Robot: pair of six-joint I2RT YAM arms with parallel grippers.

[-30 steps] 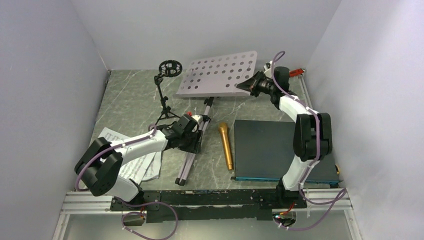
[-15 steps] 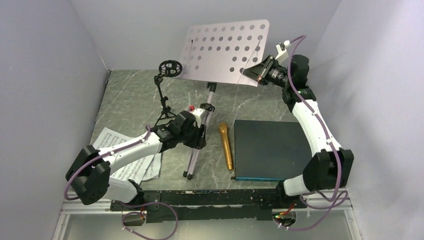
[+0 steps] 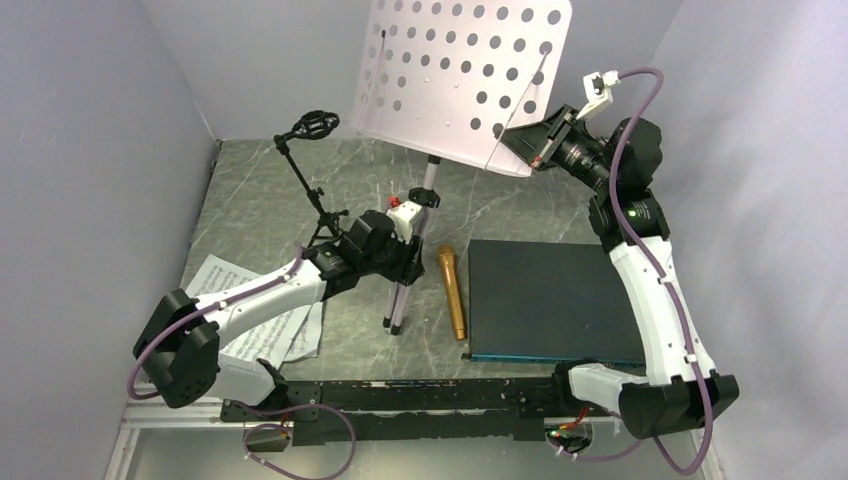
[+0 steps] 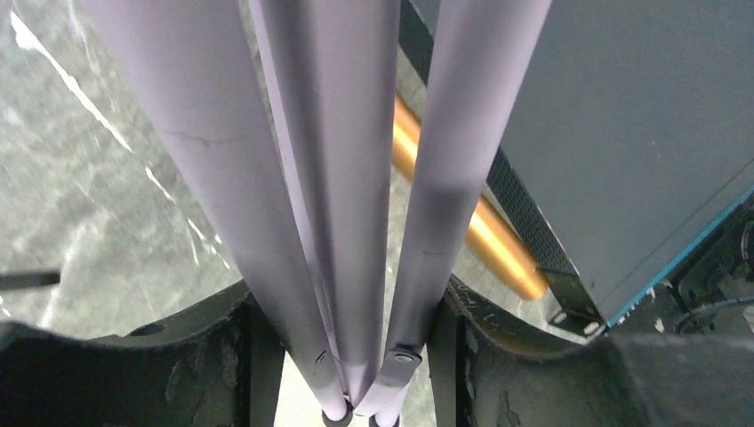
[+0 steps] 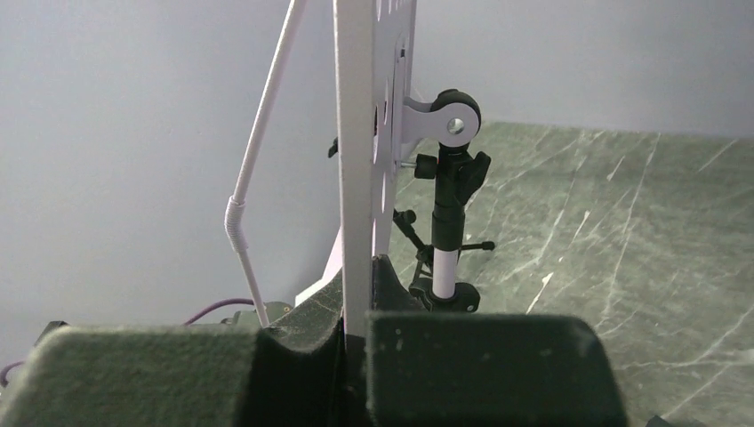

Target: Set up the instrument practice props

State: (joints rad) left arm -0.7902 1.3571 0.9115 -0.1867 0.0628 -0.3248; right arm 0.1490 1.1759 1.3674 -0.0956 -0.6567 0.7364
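left tool (image 4: 351, 356): clamped on folded music stand legs (image 4: 338, 160) | gold microphone (image 4: 498, 245) behind, beside dark board (image 4: 622, 133)

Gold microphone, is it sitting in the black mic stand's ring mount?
No, the gold microphone lies flat on the table beside the dark board, apart from the mic stand.

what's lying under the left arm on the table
White sheet-music pages lie flat on the table under the left arm. The arm covers their middle, so how many pages there are cannot be told.
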